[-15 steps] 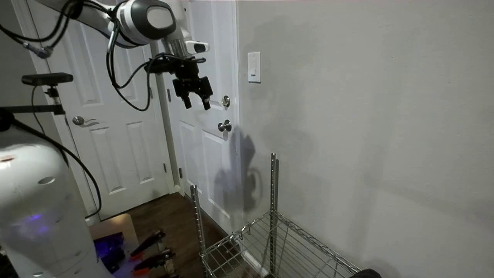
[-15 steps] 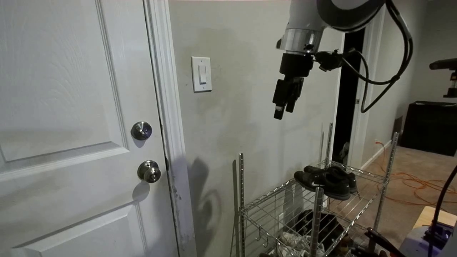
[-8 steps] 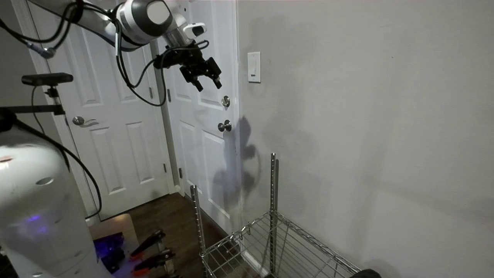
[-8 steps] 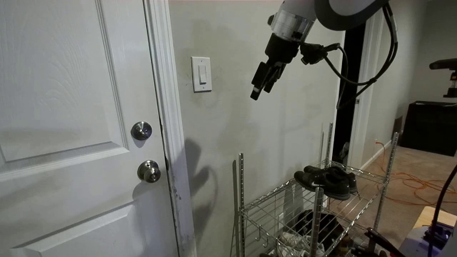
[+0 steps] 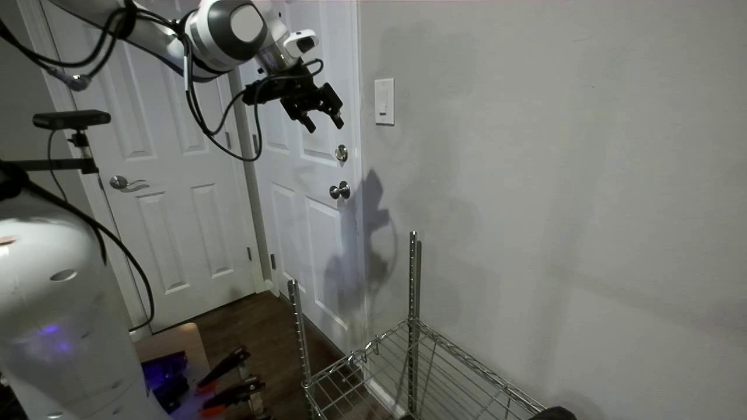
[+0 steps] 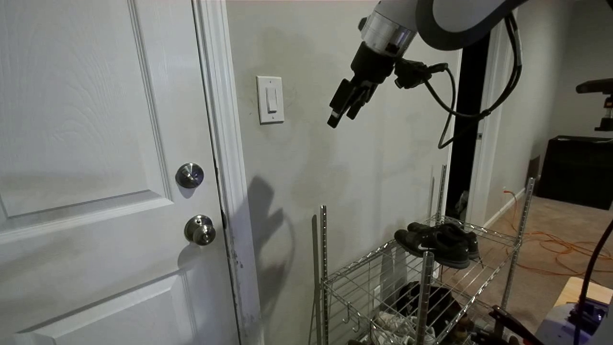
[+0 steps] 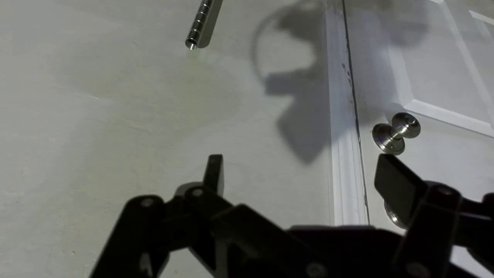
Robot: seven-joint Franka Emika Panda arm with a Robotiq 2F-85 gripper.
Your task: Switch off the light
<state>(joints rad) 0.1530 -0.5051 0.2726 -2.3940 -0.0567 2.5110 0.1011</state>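
Observation:
The light's switch is a white upright wall plate with a rocker, on the grey wall beside the door frame. The light switch shows in both exterior views (image 5: 384, 101) (image 6: 271, 99). It does not show in the wrist view. No lamp is in view. My gripper (image 5: 325, 126) is in the air, tilted, fingers pointing down and towards the wall, apart from the switch. In an exterior view the gripper (image 6: 342, 118) is to the right of the plate, its tips at about the plate's lower edge. In the wrist view the gripper (image 7: 299, 166) has its jaws wide apart with nothing between them.
A white door (image 6: 96, 120) has a metal deadbolt (image 6: 189, 175) and a round knob (image 6: 200, 230) beside the frame. A wire shelf (image 6: 373, 261) with upright posts stands below against the wall, with black shoes (image 6: 440, 242) on it. A post (image 7: 200, 23) shows in the wrist view.
The gripper has risen and tilted up from pointing nearly straight down. It has moved closer to the switch, with a smaller shift in the last half second. The jaws stay open.

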